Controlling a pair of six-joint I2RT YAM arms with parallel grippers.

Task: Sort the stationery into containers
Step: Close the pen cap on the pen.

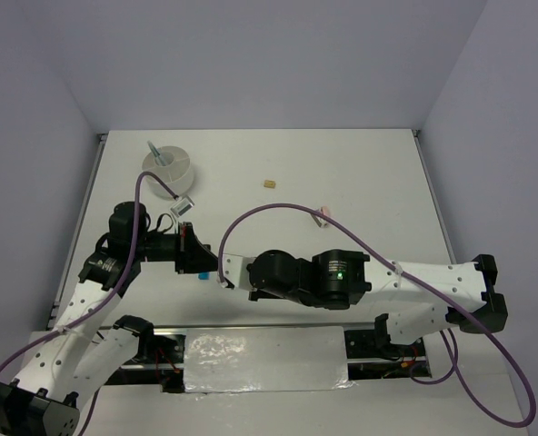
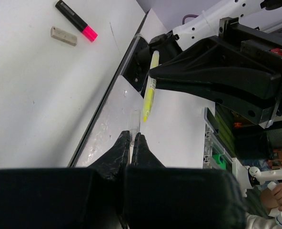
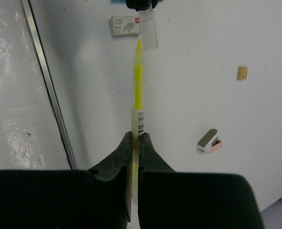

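Note:
My right gripper is shut on the thin yellow-green stick and holds it above the table, tip toward my left gripper. My left gripper is shut on a small clear cap, just off the stick's tip. The two grippers meet left of centre in the top view, left gripper, right gripper. The white cup stands at the far left with a grey pen in it. The pink highlighter and a grey eraser lie on the table. A small white box and a tan eraser lie apart.
A small pink-and-grey item lies right of centre. A blue bit shows under the grippers. A metal rail marks the table's near edge. Purple cables arc over the middle.

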